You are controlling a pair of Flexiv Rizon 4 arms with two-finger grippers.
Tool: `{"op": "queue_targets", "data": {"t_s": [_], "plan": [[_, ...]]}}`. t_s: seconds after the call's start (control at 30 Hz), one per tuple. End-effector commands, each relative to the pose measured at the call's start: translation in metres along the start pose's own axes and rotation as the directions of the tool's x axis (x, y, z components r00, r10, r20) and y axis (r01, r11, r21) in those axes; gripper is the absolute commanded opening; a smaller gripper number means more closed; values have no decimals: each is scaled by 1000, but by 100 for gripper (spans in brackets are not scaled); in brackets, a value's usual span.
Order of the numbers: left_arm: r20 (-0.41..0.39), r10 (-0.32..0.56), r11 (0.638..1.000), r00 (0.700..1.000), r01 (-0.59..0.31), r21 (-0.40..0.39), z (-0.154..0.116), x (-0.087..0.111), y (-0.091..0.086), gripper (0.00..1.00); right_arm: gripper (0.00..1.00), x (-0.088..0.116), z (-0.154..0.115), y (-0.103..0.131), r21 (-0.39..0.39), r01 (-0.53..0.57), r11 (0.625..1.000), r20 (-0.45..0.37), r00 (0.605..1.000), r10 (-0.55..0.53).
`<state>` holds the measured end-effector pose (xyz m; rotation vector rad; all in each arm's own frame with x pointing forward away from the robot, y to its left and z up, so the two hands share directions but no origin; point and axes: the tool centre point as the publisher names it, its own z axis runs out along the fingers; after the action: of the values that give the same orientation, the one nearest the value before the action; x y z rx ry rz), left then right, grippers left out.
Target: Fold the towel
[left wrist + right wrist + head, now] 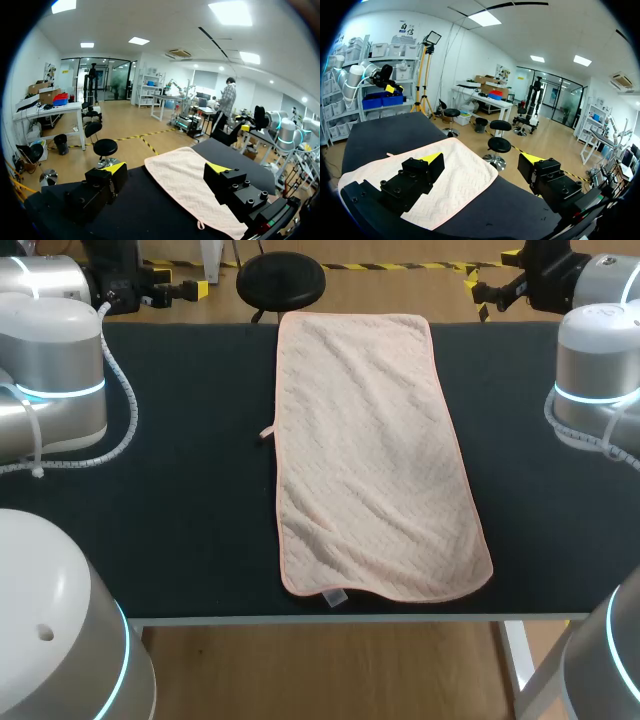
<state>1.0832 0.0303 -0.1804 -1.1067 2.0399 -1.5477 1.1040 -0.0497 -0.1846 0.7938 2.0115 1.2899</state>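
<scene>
A pale pink towel (pixel 375 455) lies spread flat and lengthwise on the black table (pixel 170 490), reaching from the far edge to near the front edge. My left gripper (pixel 185 287) hovers open off the far left corner, away from the towel. My right gripper (pixel 478 290) hovers open off the far right corner, just past the towel's far right corner. In the left wrist view the towel (pixel 185 187) lies ahead of and below the open left gripper (pixel 166 169). In the right wrist view the towel (pixel 447 187) lies below the open right gripper (pixel 482 160). Neither gripper holds anything.
A small hanging loop (pixel 266 434) sticks out from the towel's left edge, and a white label (pixel 334 597) from its near edge. Bare black tabletop runs along both sides of the towel. The table's front edge (pixel 300 619) is just past the towel.
</scene>
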Motion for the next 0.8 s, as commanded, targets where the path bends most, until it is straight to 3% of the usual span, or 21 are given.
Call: {"op": "queue_targets", "data": {"t_s": [0.03, 0.43, 0.47, 0.5, 0.53, 0.6, 0.63, 0.67, 0.7, 0.73, 0.77, 0.8], "plan": [[2, 0, 1000, 1000, 0, 4, 1, 0, 1, 100, 100, -1, 0, 0, 1, 0, 1000, -1, 1000, 0], [2, 0, 1000, 1000, 0, 4, 1, 0, 1, 100, 100, -1, 0, 0, 1, 0, 1000, -1, 1000, 0], [-35, 54, 995, 998, -56, -84, 6, 2, 3, 100, 100, 0, 3, 0, 21, 32, 999, -35, 999, -31], [-71, 116, 979, 991, -126, -163, 10, 5, 5, 100, 100, 3, 8, 0, 100, 112, 989, -81, 991, -105], [-122, 187, 942, 975, -213, -257, 13, 9, 5, 100, 100, 5, 11, 0, 137, 191, 972, -110, 978, -177], [-238, 326, 825, 915, -399, -400, 18, 18, 6, 100, 100, 10, 16, 3, 196, 342, 919, -203, 931, -303], [-314, 377, 743, 871, -487, -459, 20, 23, 8, 100, 100, 13, 19, 3, 226, 417, 880, -259, 897, -359], [-392, 439, 638, 808, -588, -497, 22, 29, 12, 100, 100, 17, 20, 3, 246, 496, 833, -326, 852, -410], [-454, 500, 517, 738, -674, -527, 22, 36, 16, 100, 100, 22, 22, 1, 261, 593, 762, -424, 779, -461], [-537, 512, 418, 671, -740, -527, 21, 41, 22, 100, 100, 28, 23, -1, 237, 700, 674, -510, 680, -526], [-596, 529, 323, 604, -793, -516, 19, 48, 26, 100, 100, 35, 21, -3, 206, 790, 578, -588, 572, -571], [-647, 535, 254, 543, -834, -490, 16, 56, 30, 100, 100, 41, 17, -5, 182, 855, 486, -682, 466, -564]]}}
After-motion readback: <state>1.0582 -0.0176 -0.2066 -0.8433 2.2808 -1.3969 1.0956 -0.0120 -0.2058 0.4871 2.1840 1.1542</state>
